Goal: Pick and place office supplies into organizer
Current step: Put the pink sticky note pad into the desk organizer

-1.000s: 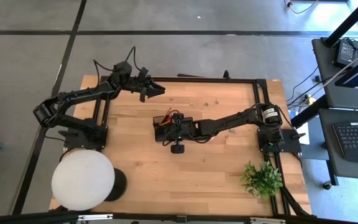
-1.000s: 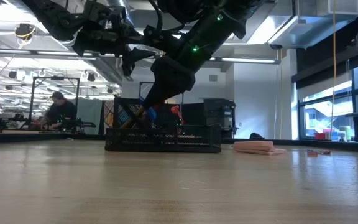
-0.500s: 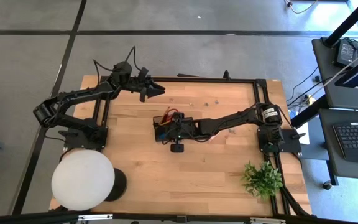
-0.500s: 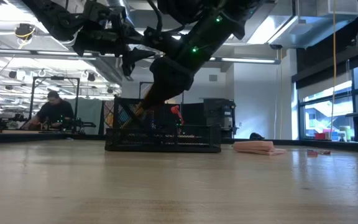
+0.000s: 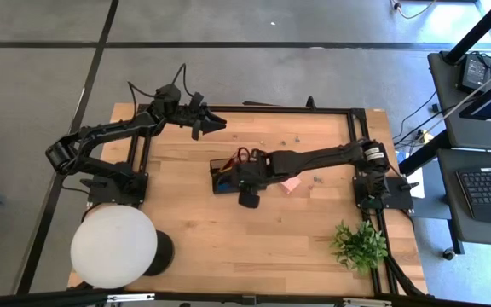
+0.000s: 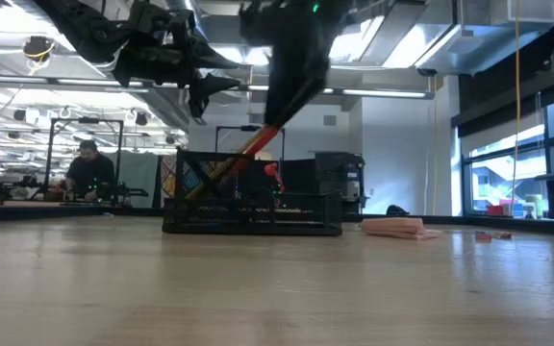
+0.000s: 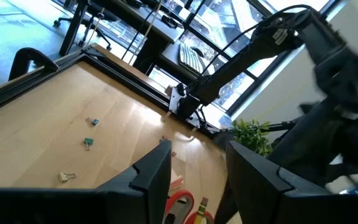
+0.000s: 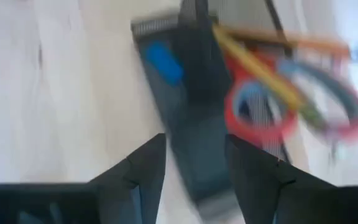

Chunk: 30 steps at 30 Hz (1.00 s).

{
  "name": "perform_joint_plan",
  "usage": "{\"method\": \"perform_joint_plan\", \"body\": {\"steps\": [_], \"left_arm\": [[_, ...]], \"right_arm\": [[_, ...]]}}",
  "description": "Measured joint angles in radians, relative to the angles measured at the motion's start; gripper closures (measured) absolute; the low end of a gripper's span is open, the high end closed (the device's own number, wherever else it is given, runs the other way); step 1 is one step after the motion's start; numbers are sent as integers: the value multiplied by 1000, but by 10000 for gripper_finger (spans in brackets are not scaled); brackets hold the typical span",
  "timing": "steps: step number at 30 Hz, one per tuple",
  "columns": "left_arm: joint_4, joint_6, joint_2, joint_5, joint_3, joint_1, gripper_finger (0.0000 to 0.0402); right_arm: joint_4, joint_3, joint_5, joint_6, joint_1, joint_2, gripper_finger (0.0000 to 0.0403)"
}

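A: Leftmost from above, the lamp [image 5: 113, 246] stands at the table's [image 5: 314, 222] near corner. The left gripper [image 5: 214, 123] hangs over the far edge, holding nothing, fingers parted; its wrist view shows a clear gap between the two fingers [image 7: 151, 174].

B: And that same wrist view catches small binder clips [image 7: 91, 132] lying on the wood, which from overhead are barely specks.

A: Next, mid-table, the organizer [image 5: 227, 175]. The right gripper [image 5: 244, 177] is above it.

B: Its wrist view looks straight down: fingers apart with nothing between them, and below them the organizer's black wall [image 8: 194, 130], a blue piece [image 8: 163, 62] inside, the red scissors [image 8: 263, 106] and a yellow pencil [image 8: 253, 68]. It is blurred, so I cannot say which compartment each sits in.

A: The low view adds height: pencils [image 6: 221, 166] lean tilted out of the organizer [image 6: 252, 213], scissors handle [image 6: 273, 174] upright.

B: Right of it, the pink notes [image 5: 291, 184] lie flat on the table, outside the organizer; low view shows them just beside it [image 6: 399, 227]. Farthest right, the plant [image 5: 359, 245].
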Motion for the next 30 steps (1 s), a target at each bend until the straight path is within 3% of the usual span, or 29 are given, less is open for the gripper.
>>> {"method": "perform_joint_plan", "body": {"steps": [7, 11, 15, 24, 30], "left_arm": [[-9, 0, 0, 0, 0, 0, 255], [-9, 0, 0, 0, 0, 0, 255], [-16, 0, 0, 0, 0, 0, 255], [-21, 0, 0, 0, 0, 0, 255], [-24, 0, 0, 0, 0, 0, 255]], "right_arm": [[-447, 119, -24, 171, 6, -7, 236], [-533, 74, -59, 180, 6, -46, 236], [-450, -43, -113, 164, -17, -105, 236], [-109, -340, -110, 291, -73, -165, 236], [-56, -468, -109, 394, -87, -157, 236]]}}
